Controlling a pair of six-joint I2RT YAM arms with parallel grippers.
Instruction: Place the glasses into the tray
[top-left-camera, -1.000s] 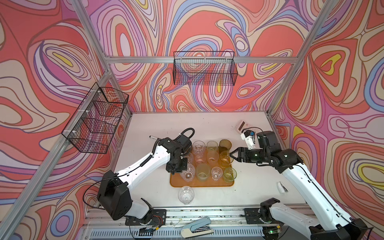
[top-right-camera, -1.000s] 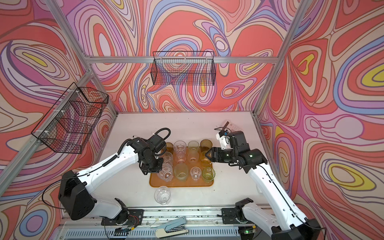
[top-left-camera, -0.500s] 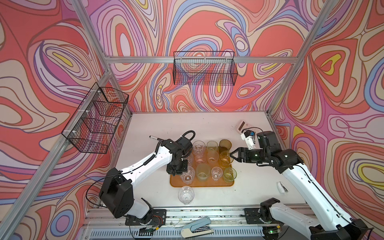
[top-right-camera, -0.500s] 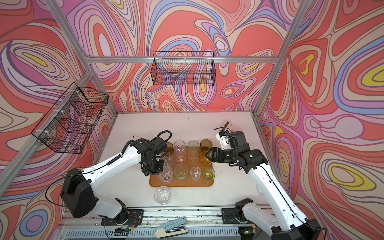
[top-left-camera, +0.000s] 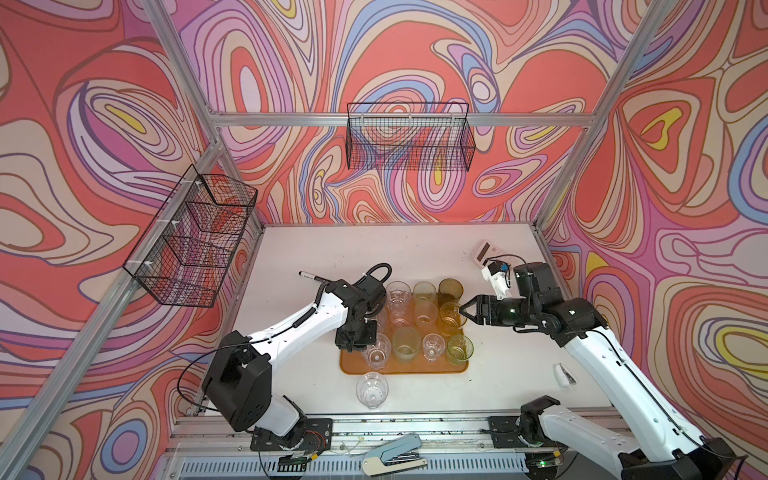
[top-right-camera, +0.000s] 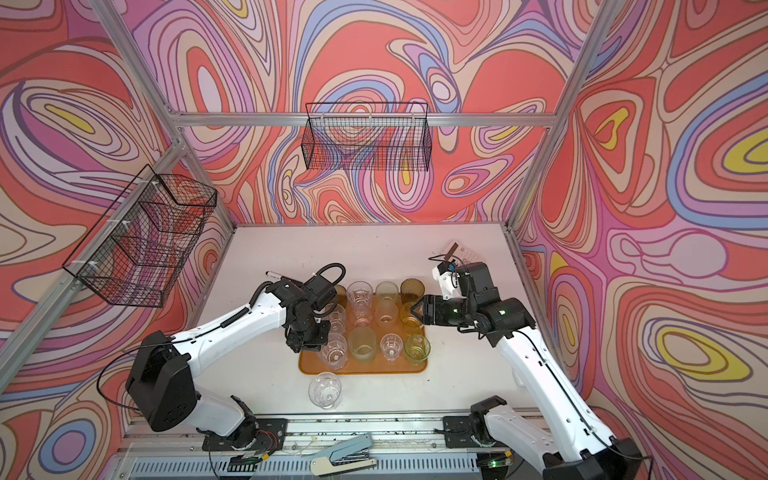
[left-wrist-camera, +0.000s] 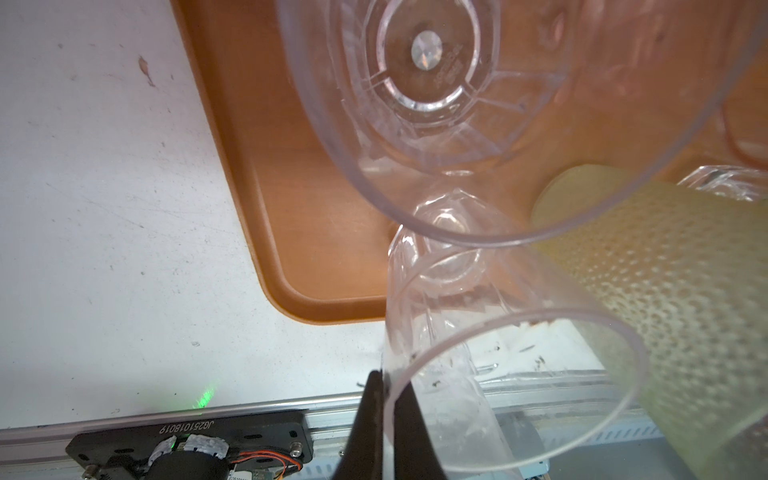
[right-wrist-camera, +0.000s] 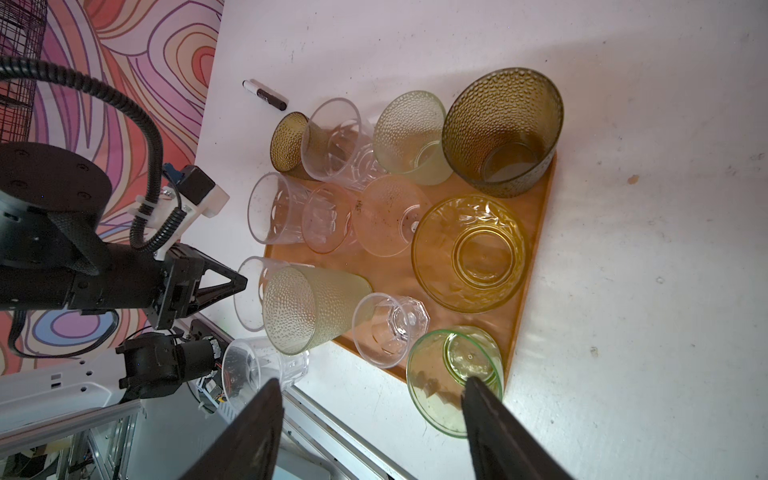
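Observation:
The orange-brown tray (top-left-camera: 415, 370) (top-right-camera: 365, 370) lies mid-table and holds several glasses, clear, pink, pale green, olive-brown (right-wrist-camera: 503, 129), amber (top-left-camera: 451, 316) (right-wrist-camera: 469, 253) and bright green (right-wrist-camera: 455, 378). My left gripper (top-left-camera: 357, 337) (left-wrist-camera: 384, 376) is shut on the rim of a clear glass (top-left-camera: 376, 353) (left-wrist-camera: 415, 291), whose base is over the tray's (left-wrist-camera: 266, 208) front-left corner. One clear glass (top-left-camera: 372, 390) (top-right-camera: 325, 390) (right-wrist-camera: 257, 370) stands on the table in front of the tray. My right gripper (top-left-camera: 467, 311) (right-wrist-camera: 372, 380) hangs open by the tray's right side, next to the amber glass, holding nothing.
A black marker (top-left-camera: 309, 275) lies left of the tray. A white device (top-left-camera: 484, 251) sits at the back right and a small white object (top-left-camera: 564, 374) at the right. A stapler (top-left-camera: 392, 459) rests on the front rail. Wire baskets (top-left-camera: 409, 141) (top-left-camera: 195, 237) hang on the walls.
My left arm has barely moved, still shut on the clear glass. The right arm has not moved.

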